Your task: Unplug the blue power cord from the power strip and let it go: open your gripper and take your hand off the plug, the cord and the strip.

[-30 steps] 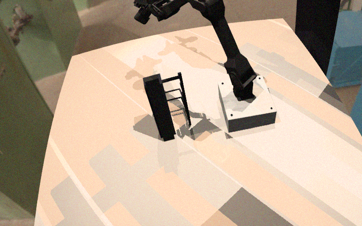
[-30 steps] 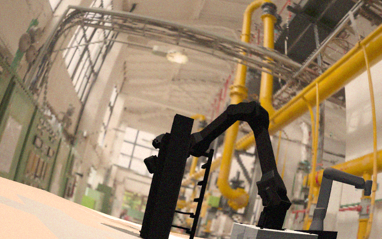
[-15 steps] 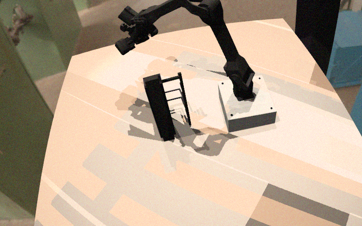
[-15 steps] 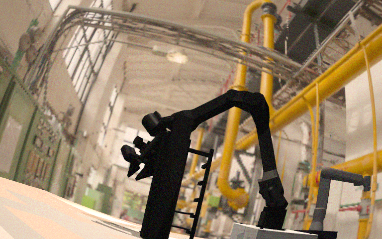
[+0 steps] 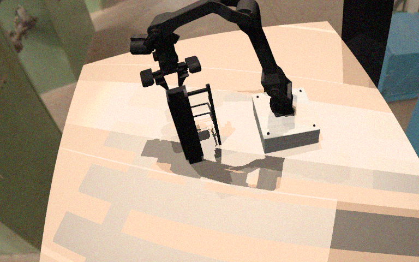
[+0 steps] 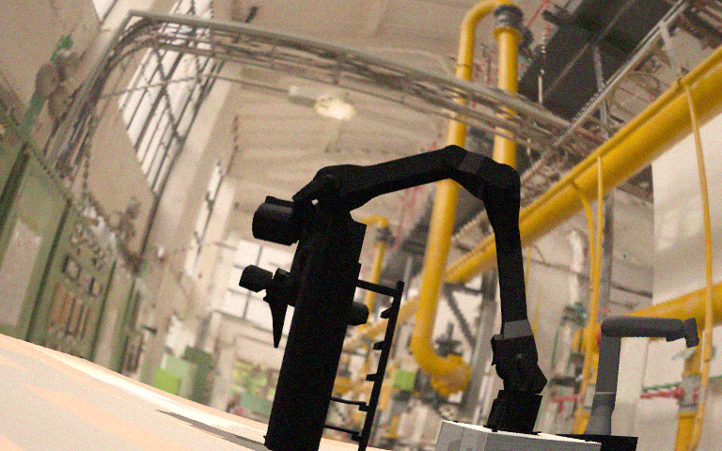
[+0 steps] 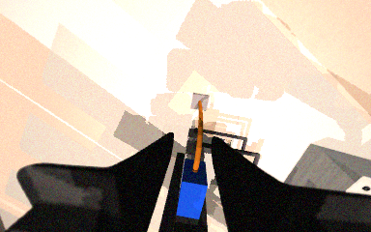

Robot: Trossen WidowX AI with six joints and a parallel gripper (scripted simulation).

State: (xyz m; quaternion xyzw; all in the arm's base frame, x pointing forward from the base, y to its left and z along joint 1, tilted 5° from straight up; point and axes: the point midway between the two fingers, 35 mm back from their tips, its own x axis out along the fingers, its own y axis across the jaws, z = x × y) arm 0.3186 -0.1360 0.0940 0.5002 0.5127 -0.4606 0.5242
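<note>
While my gripper (image 7: pixel 192 138) hangs partly open and holds nothing above the power strip (image 5: pixel 184 123), I count one blue plug (image 7: pixel 192 193) between its fingers, one orange cord (image 7: pixel 198 137).

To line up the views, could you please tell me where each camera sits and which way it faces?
Top: high above the table, looking down at the strip; whole arm and gripper show.
Exterior: low at table level, looking up past the strip; the arm shows.
Wrist: behind the fingers, looking down at the plug and cord.
Top and exterior share strip and arm.
</note>
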